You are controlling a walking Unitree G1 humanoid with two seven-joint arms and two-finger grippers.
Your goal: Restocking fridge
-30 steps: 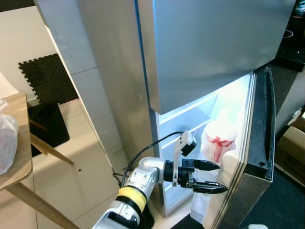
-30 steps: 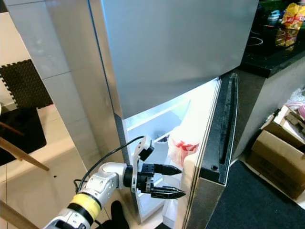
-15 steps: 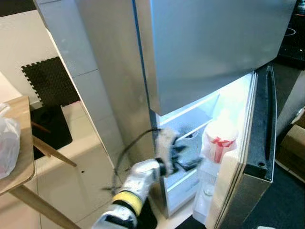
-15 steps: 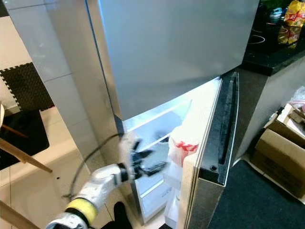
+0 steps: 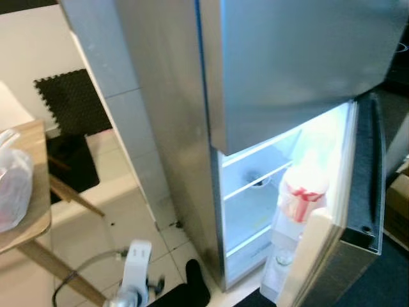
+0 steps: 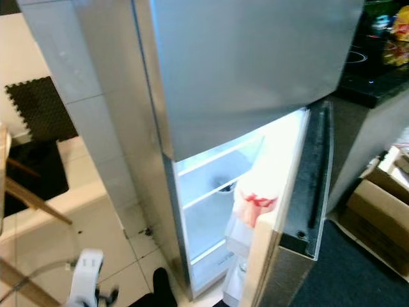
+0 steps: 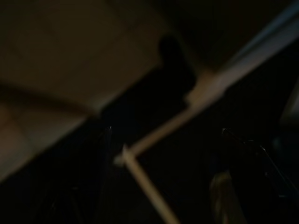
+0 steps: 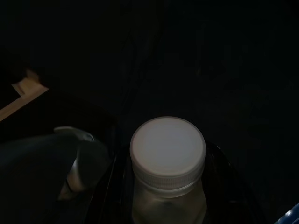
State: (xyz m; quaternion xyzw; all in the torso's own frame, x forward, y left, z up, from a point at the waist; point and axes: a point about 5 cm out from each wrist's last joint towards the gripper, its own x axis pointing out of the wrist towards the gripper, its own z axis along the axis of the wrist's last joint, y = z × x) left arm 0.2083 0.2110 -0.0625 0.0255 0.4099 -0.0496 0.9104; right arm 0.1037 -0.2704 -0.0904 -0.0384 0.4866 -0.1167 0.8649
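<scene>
Fridge [image 5: 192, 128] with lower door [image 5: 358, 211] open; a red-and-white bag [image 5: 303, 192] sits at 3 o'clock. Right gripper [image 8: 168, 196] clamps a white-capped bottle [image 8: 167, 154]. Left gripper low at 7 o'clock; jaw state cannot be told.

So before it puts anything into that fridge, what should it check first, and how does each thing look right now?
1. Fridge door open: ok, the lit compartment is exposed.
2. Free shelf space: ok, the shelves look mostly bare.
3. Door rack: not ok for bulky items, a red and white bag already sits there.
4. Item in hand: ok, the right wrist view shows a white-capped bottle between the jaws of the right gripper.
5. Left gripper out of the way: ok, it is low, near the floor, apart from the fridge.
6. Left jaws open or shut: cannot tell, too blurred and dark.
</scene>
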